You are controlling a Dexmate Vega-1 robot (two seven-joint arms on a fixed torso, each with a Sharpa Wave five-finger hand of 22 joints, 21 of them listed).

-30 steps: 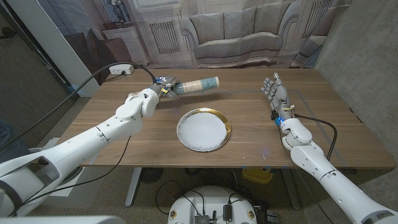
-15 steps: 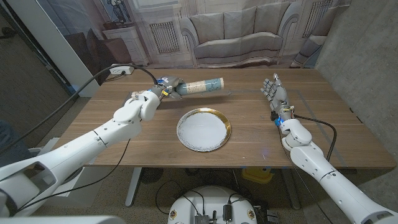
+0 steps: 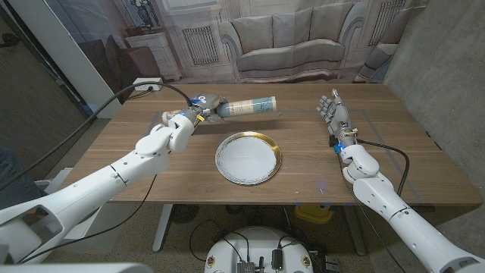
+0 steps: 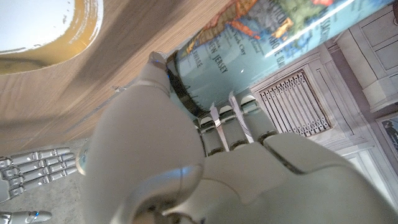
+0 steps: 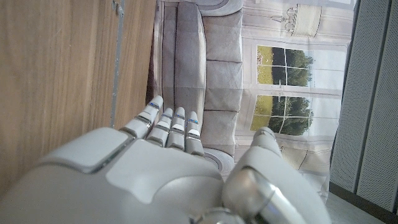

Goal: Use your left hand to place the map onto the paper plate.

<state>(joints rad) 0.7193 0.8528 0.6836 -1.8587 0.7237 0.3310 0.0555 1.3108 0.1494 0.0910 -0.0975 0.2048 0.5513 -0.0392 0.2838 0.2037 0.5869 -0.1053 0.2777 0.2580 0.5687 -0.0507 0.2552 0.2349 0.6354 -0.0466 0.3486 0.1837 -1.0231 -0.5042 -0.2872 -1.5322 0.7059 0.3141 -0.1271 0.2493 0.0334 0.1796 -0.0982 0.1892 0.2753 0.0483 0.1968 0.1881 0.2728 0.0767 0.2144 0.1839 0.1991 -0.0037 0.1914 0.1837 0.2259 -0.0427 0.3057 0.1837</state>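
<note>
The map is a rolled pale-blue tube, and my left hand grips it near its middle, holding it level above the table's far side. In the left wrist view the rolled map shows printed place names, with my left hand wrapped around it. The paper plate, white with a gold rim, lies at the table's middle, nearer me than the map; its edge appears in the wrist view. My right hand stands at the right with fingers straight and apart, holding nothing; it is seen again from the right wrist.
The wooden table stretches to both sides of the plate. A black cable arcs from the far left toward my left arm. A backdrop picturing a sofa hangs behind the table.
My left hand has carried the map a little to the right, further over the table's far side. The right hand has stayed put.
</note>
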